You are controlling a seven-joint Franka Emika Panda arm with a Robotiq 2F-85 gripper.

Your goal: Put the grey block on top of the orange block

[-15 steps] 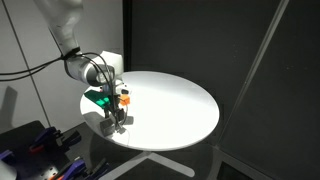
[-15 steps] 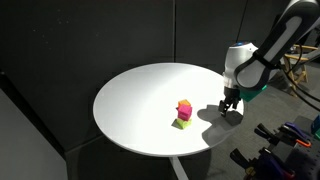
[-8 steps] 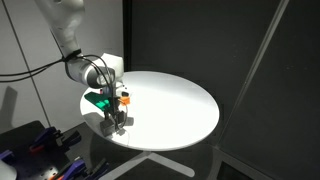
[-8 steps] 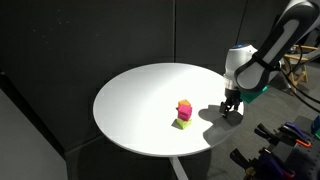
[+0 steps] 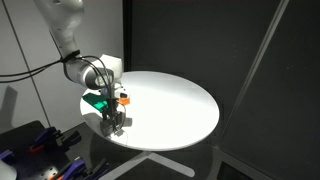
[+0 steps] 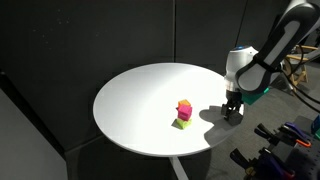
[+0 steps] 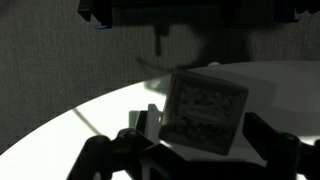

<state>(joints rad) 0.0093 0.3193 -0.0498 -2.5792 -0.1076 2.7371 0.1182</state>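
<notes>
We see the grey block [image 7: 206,110] on the bench [image 6: 140,90], mid-frame in the wrist view, squarely between the fingers of the claw [image 6: 231,114], which stands open and grips nothing. In an exterior view the orange block [image 5: 125,99] lies near, to the upper right of the claw.

— Where's my arm?
— Your arm [image 5: 66,35] bends down over the table [image 5: 180,100] edge, wrist upright.
— And the hand?
— Your hand [image 6: 231,114] points straight down, fingers [image 7: 105,152] spread wide.
</notes>
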